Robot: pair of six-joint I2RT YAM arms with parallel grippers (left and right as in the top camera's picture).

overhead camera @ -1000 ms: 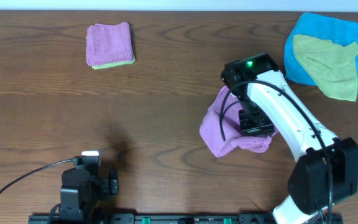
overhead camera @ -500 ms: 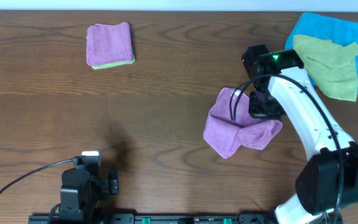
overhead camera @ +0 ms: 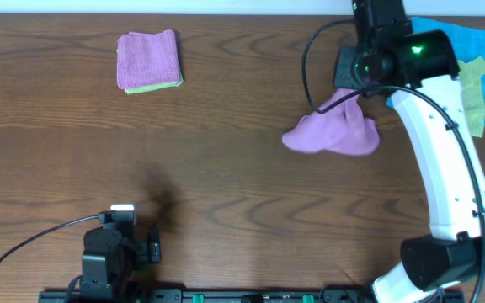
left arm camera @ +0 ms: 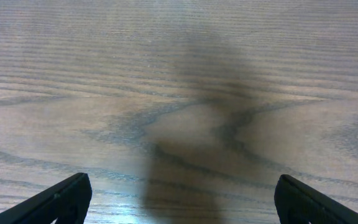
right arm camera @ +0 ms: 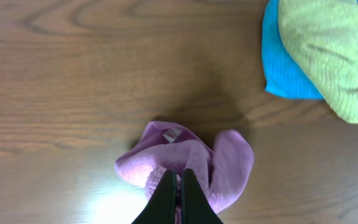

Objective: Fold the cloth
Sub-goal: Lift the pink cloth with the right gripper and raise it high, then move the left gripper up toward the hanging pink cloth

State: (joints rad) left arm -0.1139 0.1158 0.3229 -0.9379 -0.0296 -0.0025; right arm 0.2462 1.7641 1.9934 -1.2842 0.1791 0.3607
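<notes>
Cloth (overhead camera: pixel 333 133) is right of the surface's (overhead camera: pixel 226 168) centre. Folded stack (overhead camera: pixel 148 61) is far left. Small cloth (overhead camera: pixel 474 97) lies on big cloth (overhead camera: pixel 478 38) in the far right corner.

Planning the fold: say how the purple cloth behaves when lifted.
Likely floppy: the purple cloth hangs bunched from the shut right tool. Probably light, since one pinch carries it. Unlikely to hold a crease; its folds look soft and rounded.

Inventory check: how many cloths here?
5: purple folded cloth atop green folded cloth, upper left; loose purple cloth in right end effector; yellow-green cloth on blue cloth, upper right. Arm may hide others.
</notes>
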